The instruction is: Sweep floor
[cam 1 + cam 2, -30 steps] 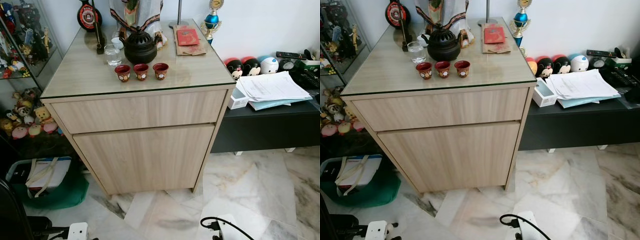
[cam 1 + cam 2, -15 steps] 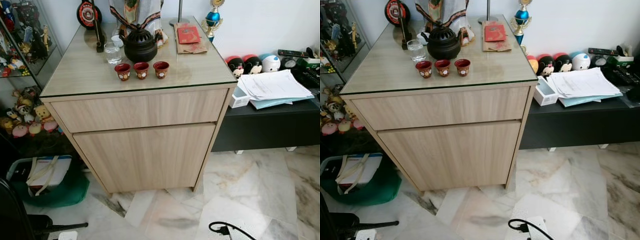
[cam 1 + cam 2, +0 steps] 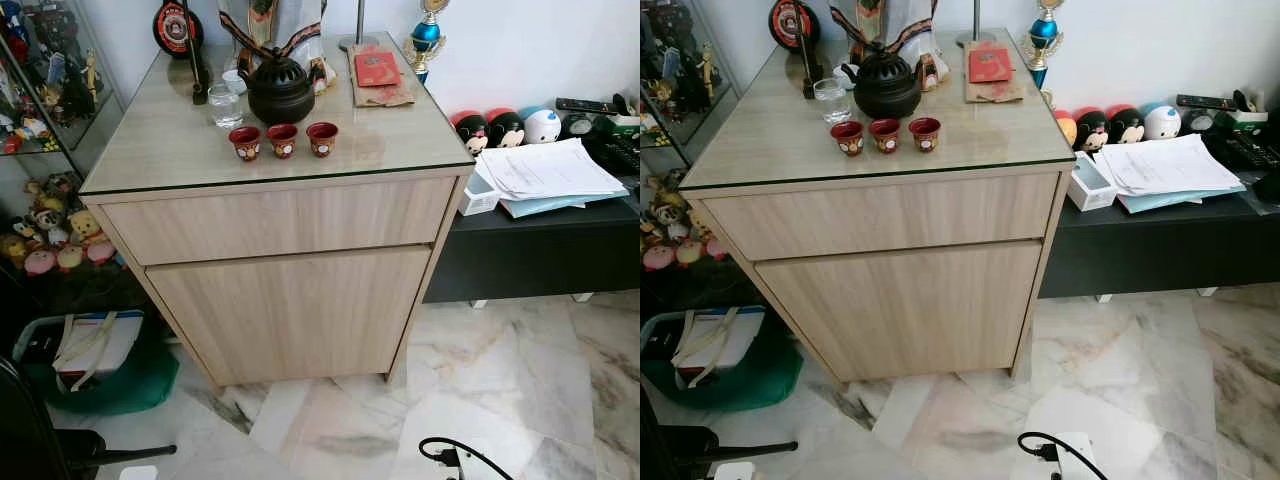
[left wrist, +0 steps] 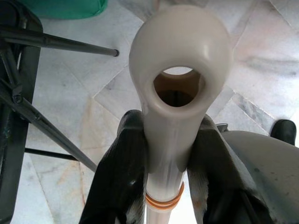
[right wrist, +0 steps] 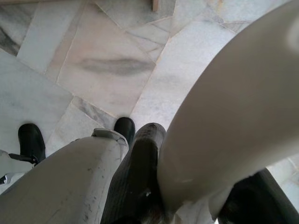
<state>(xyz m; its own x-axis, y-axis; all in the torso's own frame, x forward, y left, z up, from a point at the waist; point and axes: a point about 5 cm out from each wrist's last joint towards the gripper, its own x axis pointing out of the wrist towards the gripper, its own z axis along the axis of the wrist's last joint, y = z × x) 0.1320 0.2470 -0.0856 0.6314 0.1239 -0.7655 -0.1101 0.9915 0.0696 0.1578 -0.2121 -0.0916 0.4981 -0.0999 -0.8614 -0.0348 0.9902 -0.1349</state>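
Since 1 second ago the head view has hardly changed: the bench [image 3: 280, 290] and everything on it keeps its place. The left tool [image 4: 163, 154] is clenched on the cream broom handle [image 4: 180, 70] just below its hanging hole. The right tool [image 5: 196, 186] grips a thick cream part [image 5: 233, 121] that I take to be the handle of a second tool, likely a dustpan, held over the marble floor [image 3: 1120, 370]. The sweeping end is out of sight.

The main risk is that a high handle swing could strike the 3 red cups [image 3: 282, 140] or the black teapot [image 3: 280, 92] on the glass-topped bench. The room is tight, with a low black shelf [image 3: 540, 255] of papers [image 3: 550, 170] and a green bag [image 3: 110, 375].
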